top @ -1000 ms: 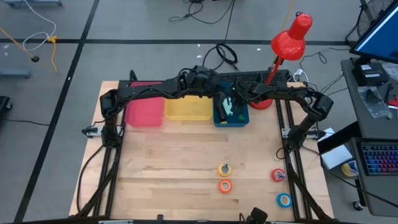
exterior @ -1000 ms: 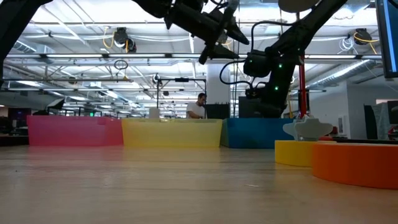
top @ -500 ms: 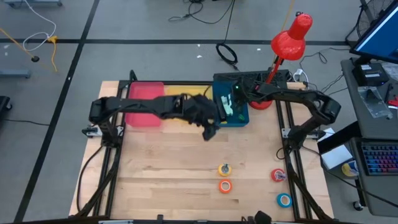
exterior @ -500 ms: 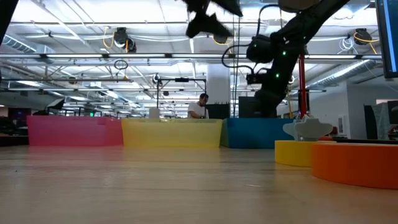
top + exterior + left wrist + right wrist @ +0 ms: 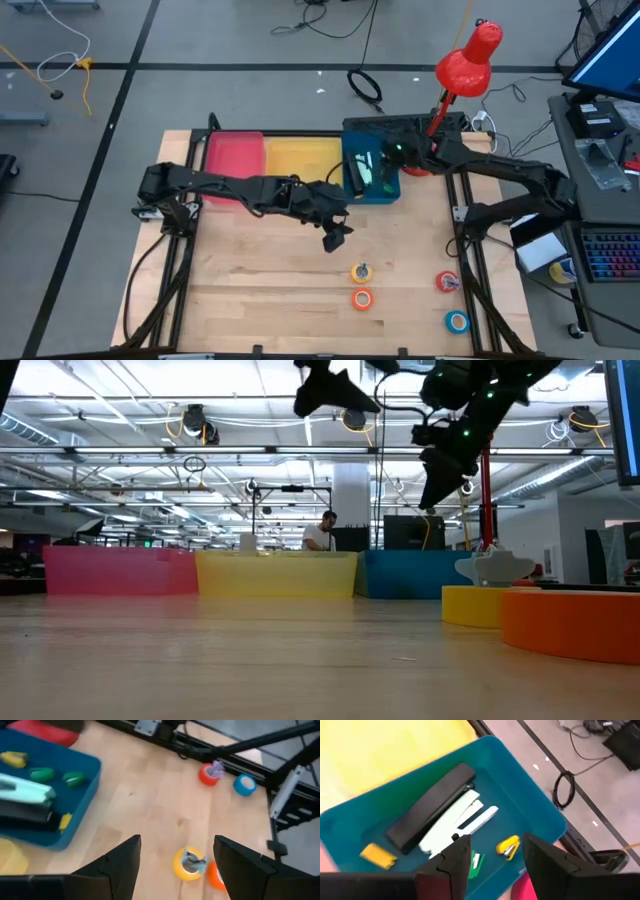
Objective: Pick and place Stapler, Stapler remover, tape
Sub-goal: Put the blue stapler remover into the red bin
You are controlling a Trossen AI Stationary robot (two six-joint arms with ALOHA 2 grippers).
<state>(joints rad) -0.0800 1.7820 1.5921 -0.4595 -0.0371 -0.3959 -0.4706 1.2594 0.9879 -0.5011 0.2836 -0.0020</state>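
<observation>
Wooden table (image 5: 260, 270) centre frame, left gripper (image 5: 335, 238) spread and empty mid-table, right gripper (image 5: 378, 172) parted and empty over blue bin (image 5: 352, 190) holding staplers (image 5: 445, 817), tape rolls (image 5: 361, 272) lower right

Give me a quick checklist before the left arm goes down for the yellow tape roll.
1. Left pincer open and empty: ok.
2. Yellow tape roll free on the table: ok.
3. Stapler remover resting on the yellow roll: cannot tell if it will shift.
4. Orange tape roll close beside it: not ok, may get bumped.
5. Right pincer away, over the blue bin: ok.
</observation>
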